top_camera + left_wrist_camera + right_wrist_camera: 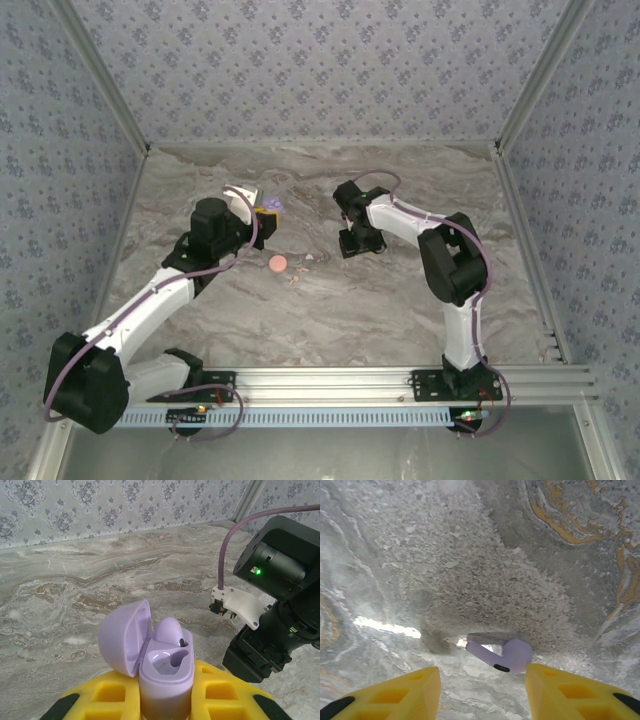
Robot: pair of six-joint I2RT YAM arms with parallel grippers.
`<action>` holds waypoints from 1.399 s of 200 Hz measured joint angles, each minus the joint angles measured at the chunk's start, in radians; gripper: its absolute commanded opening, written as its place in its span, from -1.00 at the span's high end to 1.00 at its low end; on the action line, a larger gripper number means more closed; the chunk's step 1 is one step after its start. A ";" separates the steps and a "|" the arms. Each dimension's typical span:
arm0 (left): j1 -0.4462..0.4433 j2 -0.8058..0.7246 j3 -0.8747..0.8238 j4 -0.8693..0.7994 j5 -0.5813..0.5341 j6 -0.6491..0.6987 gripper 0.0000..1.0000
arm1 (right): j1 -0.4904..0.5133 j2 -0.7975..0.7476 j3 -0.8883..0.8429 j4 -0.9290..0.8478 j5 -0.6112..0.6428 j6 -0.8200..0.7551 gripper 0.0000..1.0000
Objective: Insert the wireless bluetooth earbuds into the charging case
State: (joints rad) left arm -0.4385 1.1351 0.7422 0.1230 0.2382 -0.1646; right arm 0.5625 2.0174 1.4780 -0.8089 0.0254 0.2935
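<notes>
The left gripper [167,695] pinches the open lavender charging case [165,677] between its yellow fingers [215,690], and one lavender earbud [167,629] sits inside it. The right gripper [482,692] hangs low over the marble table [470,555] with its jaws spread wide, and a second lavender earbud [512,654] lies on the table between them, touching neither. From above, a salmon-pink disc [278,264] lies near the middle with tiny pink bits [297,271] beside it, maybe more earbuds, but they are too small to tell.
</notes>
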 measured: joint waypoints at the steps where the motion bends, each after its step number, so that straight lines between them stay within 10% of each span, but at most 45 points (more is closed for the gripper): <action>1: 0.000 0.000 0.000 0.000 0.000 0.000 0.75 | 0.000 0.000 0.000 0.000 0.000 -0.001 0.08; 101: 0.000 0.000 0.000 0.000 0.000 0.000 0.75 | 0.000 0.047 0.145 -0.016 -0.006 -0.017 0.70; 280: 0.000 0.000 0.000 0.000 0.000 0.000 0.75 | 0.005 0.130 0.163 -0.113 0.031 -0.087 0.72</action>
State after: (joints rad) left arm -0.4385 1.1351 0.7422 0.1230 0.2382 -0.1646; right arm 0.5671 2.1471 1.6413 -0.9218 0.0563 0.2066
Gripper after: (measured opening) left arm 0.189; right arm 0.139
